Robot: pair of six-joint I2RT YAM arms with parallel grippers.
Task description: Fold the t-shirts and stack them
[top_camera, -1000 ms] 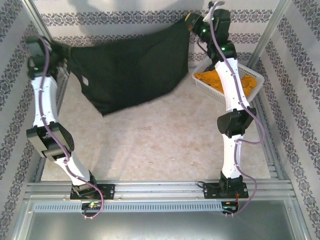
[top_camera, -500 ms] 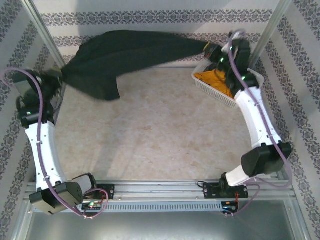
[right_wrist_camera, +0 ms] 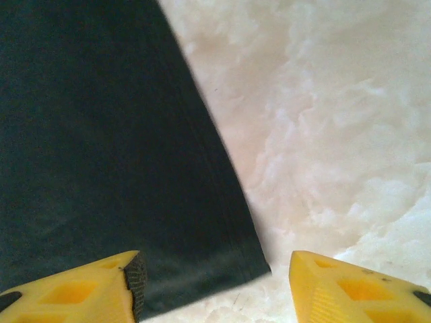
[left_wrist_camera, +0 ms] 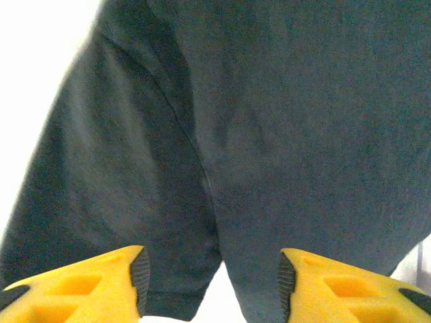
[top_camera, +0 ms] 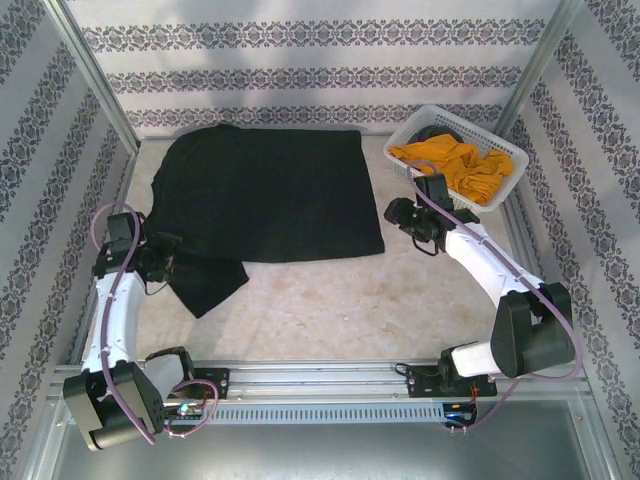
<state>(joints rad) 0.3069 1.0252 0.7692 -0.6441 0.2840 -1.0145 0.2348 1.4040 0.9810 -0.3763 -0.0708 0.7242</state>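
Note:
The black t-shirt [top_camera: 265, 195] lies spread flat on the table, its body toward the back and one sleeve [top_camera: 205, 280] sticking out at the near left. My left gripper [top_camera: 166, 260] hovers open at that sleeve; in the left wrist view the black t-shirt [left_wrist_camera: 222, 134] runs between the parted yellow fingers [left_wrist_camera: 74, 289] of the gripper [left_wrist_camera: 212, 282], ungripped. My right gripper [top_camera: 398, 213] is open just off the shirt's near right corner [right_wrist_camera: 249, 266], its jaws [right_wrist_camera: 212, 286] wide apart above it. The mustard-orange t-shirt [top_camera: 458, 165] is bunched in the basket.
The white lattice basket [top_camera: 480, 129] stands at the back right corner, close behind the right arm. Patterned walls and metal posts [top_camera: 95, 85] enclose the table on three sides. Bare marble tabletop [top_camera: 330, 300] stretches from the shirt to the arm bases.
Both arms swung down and toward the near side. The black shirt, held up in the air between them, now lies flat on the table. Both grippers have opened and let go.

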